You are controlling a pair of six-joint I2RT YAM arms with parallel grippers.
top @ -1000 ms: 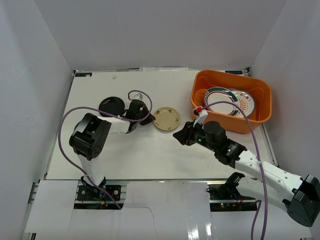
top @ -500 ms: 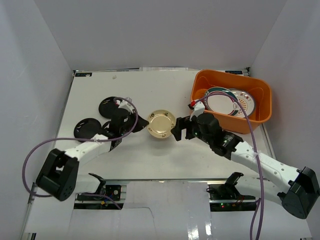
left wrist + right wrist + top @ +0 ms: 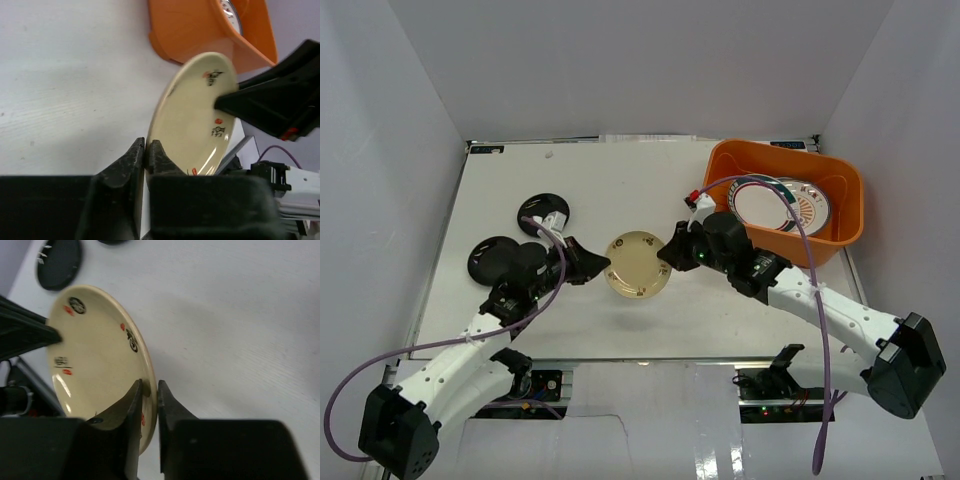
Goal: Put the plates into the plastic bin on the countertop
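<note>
A cream plate (image 3: pixel 638 264) with small red and black marks is held tilted above the white countertop (image 3: pixel 620 180) between both grippers. My left gripper (image 3: pixel 604 266) is shut on its left rim, and the left wrist view shows the jaws (image 3: pixel 146 150) pinching the plate (image 3: pixel 195 115). My right gripper (image 3: pixel 666 255) is shut on its right rim, seen in the right wrist view (image 3: pixel 148 390) on the plate (image 3: pixel 95 355). The orange bin (image 3: pixel 770 147) stands at the back right and holds a green-red rimmed plate (image 3: pixel 760 200) and an orange-brown patterned plate (image 3: pixel 812 205). The bin also shows in the left wrist view (image 3: pixel 190 30).
Two small black plates lie on the left of the countertop, one farther back (image 3: pixel 544 210) and one nearer (image 3: pixel 495 258); one shows in the right wrist view (image 3: pixel 59 262). White walls enclose the table. Purple cables loop from both arms.
The cream plate lay flat on the table; now it is lifted, tilted and nearer the front. The left arm swung forward and closed on its left rim; the right gripper closed on its right rim.
</note>
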